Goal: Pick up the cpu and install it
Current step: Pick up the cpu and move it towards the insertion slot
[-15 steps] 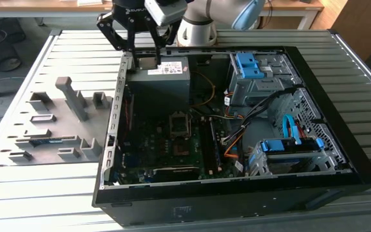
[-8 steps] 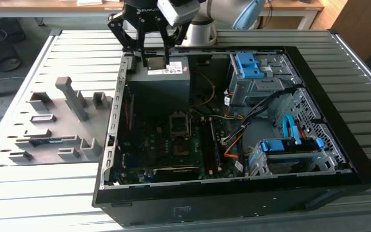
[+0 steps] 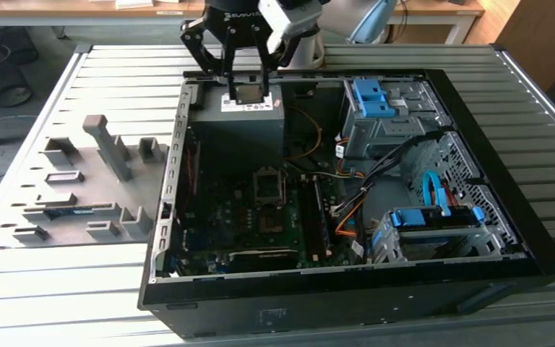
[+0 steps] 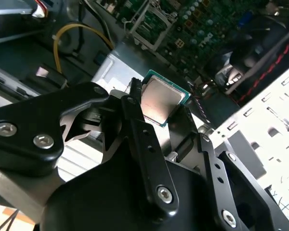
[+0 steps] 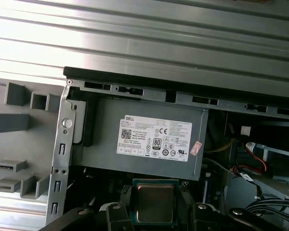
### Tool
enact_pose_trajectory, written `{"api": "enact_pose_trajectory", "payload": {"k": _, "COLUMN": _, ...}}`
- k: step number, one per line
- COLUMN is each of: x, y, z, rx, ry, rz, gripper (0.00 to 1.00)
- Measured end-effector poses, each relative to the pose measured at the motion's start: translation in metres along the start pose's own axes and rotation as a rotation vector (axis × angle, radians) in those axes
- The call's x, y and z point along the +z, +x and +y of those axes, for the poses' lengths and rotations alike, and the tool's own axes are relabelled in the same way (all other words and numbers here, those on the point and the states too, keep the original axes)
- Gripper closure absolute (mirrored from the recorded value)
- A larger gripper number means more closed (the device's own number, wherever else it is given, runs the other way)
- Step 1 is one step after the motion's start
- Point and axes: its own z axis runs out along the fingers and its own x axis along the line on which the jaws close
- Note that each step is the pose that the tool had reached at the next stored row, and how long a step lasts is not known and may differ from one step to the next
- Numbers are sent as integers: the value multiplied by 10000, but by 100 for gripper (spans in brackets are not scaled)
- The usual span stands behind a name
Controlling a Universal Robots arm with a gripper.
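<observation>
One chip, the cpu (image 4: 160,98), sits clamped between the two fingers (image 4: 137,130) of the gripper (image 4: 160,103). The fingers are closed only to the chip's width, each pressing on a side edge and leaving both flat faces free. That hold makes sense. Gripping the edges avoids touching the contact side, and it should allow the chip to go down flat into a seat with nothing wedged under it.

In the exterior view the gripper (image 3: 246,87) hangs over the far end of the open case (image 3: 509,217), which lies on its side on the slatted bench (image 3: 113,72). Directly below the fingers is the grey power supply (image 5: 149,139) with its white label (image 5: 156,142). The cpu is clear of the power supply and held in the air. The motherboard (image 3: 248,217) lies further into the case. What looks like the open socket (image 3: 269,186) is on the motherboard, well apart from the fingertips, though its inside is too dark to be sure.

The cpu (image 5: 155,202) is a thin square. Its top is a pale silvery metal plate with softened corners, and a narrow blue-green margin of board shows round it. The plate looks bright in the second wrist view and duller and slightly bronze in the first wrist view. It sits level between the fingers with no visible tilt.
</observation>
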Motion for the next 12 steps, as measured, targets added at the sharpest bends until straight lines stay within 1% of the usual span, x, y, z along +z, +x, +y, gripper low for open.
{"api": "enact_pose_trajectory", "payload": {"k": 12, "x": 9, "y": -279, "z": -32, "rx": 0, "ry": 0, "rz": 0, "gripper": 53}}
